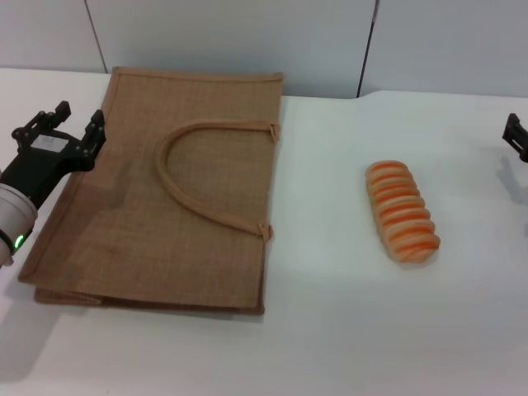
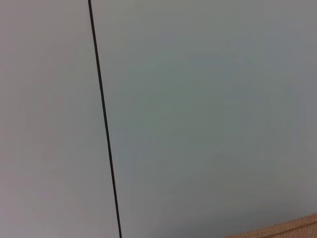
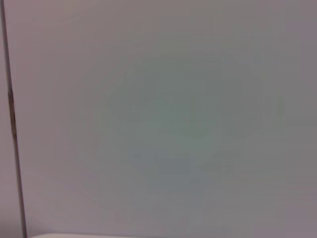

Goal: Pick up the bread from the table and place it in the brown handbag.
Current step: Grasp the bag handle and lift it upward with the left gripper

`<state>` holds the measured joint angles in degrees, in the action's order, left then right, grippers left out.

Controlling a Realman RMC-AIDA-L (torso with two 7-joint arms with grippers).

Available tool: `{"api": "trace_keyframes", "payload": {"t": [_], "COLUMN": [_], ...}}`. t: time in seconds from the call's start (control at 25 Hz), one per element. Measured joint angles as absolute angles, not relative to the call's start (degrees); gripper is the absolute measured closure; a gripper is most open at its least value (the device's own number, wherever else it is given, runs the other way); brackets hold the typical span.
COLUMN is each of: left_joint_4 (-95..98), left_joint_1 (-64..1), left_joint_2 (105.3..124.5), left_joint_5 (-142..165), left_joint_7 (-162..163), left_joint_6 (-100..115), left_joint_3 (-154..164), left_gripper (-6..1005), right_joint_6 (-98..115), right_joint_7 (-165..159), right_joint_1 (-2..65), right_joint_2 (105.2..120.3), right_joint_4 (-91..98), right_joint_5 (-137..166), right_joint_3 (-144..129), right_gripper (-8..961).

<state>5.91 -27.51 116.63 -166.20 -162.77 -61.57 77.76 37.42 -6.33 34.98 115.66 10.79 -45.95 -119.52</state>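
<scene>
The bread (image 1: pixel 403 212), a tan loaf with orange crosswise stripes, lies on the white table (image 1: pixel 330 330) right of centre. The brown handbag (image 1: pixel 173 206) lies flat at the left, one arched strap handle (image 1: pixel 177 177) on top. A corner of its burlap shows in the left wrist view (image 2: pixel 297 229). My left gripper (image 1: pixel 80 117) is open and empty, hovering over the bag's far left edge. My right gripper (image 1: pixel 516 134) shows only partly at the right edge of the head view, well to the right of the bread and apart from it.
A grey panelled wall (image 1: pixel 247 41) stands behind the table; both wrist views show mostly this wall (image 2: pixel 198 99) (image 3: pixel 173 124). White tabletop lies between the bag and the bread and in front of both.
</scene>
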Motion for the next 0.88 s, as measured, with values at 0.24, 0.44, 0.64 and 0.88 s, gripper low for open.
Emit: {"api": "trace_keyframes", "payload": {"t": [0.24,0.44,0.64,0.88], "left_joint_4": [5.9,6.0,6.0,6.1], "left_joint_1": [-27.5,-27.5,-27.5,-28.2], "left_joint_2": [116.64,116.76,116.69,116.59], "left_joint_5": [-166.2,-166.2,-166.2,-165.9], "left_joint_7": [-162.8,-162.8,-162.7,-160.1], "left_joint_6": [-61.5,-61.5,-61.4,-61.0], "left_joint_3": [77.7,77.6,77.6,78.1], "left_gripper": [477,477,478,478], "right_joint_6": [37.5,37.3,37.1,36.9], "right_joint_7": [-6.3,-6.3,-6.3,-6.3], "right_joint_1": [34.9,34.9,34.9,34.8], "right_joint_2": [115.66,115.64,115.59,115.57], "right_joint_4": [10.7,10.7,10.6,10.6], "right_joint_5": [-46.0,-46.0,-46.0,-46.0], "right_joint_3": [-119.4,-119.3,-119.2,-119.3], "right_gripper": [72,74,74,74]}}
